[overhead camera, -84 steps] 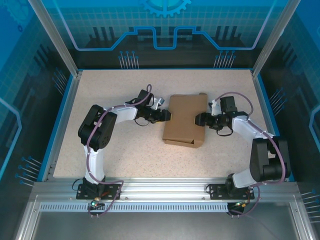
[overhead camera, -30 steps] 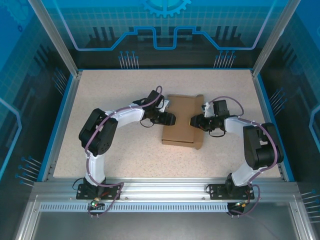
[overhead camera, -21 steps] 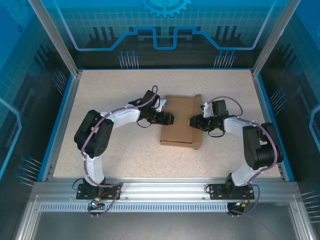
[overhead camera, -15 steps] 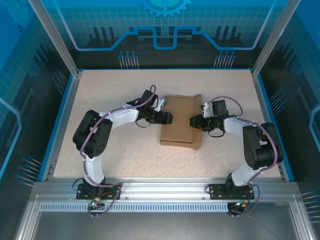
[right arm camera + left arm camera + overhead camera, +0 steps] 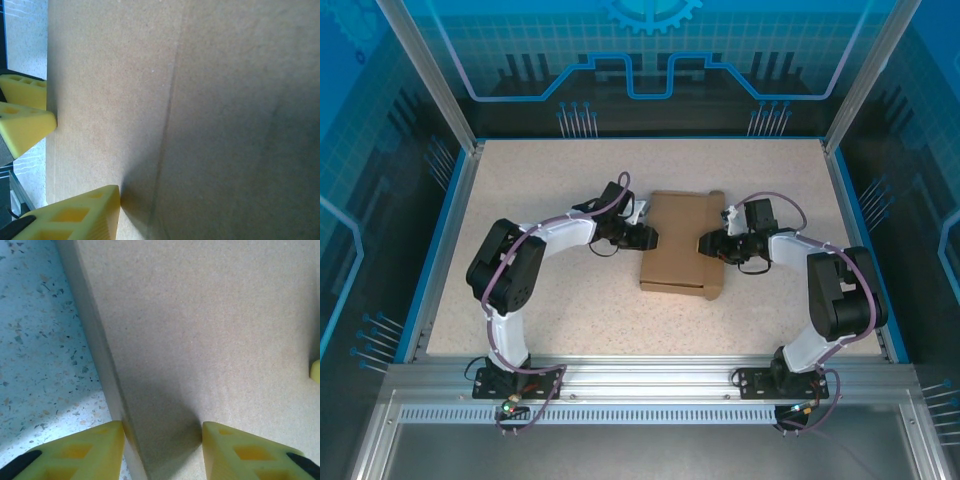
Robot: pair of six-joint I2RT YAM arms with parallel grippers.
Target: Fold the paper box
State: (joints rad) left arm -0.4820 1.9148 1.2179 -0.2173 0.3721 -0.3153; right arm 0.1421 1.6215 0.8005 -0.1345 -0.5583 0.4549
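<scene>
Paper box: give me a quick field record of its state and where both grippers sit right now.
paper box: shallow folded shape, lid face up, lying flat
table: speckled, box near its middle
left gripper: at the box's left edge, jaws apart, straddling the side wall
right gripper: at the box's right edge, jaws part open

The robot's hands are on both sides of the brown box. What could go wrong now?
1. The left gripper only straddles the left edge of the plain brown cardboard box; a push could slide the box across the speckled table.
2. The right gripper sits over the right edge; pressing unevenly might skew or crease the box.
3. The near right corner looks untucked and might spring open.
</scene>
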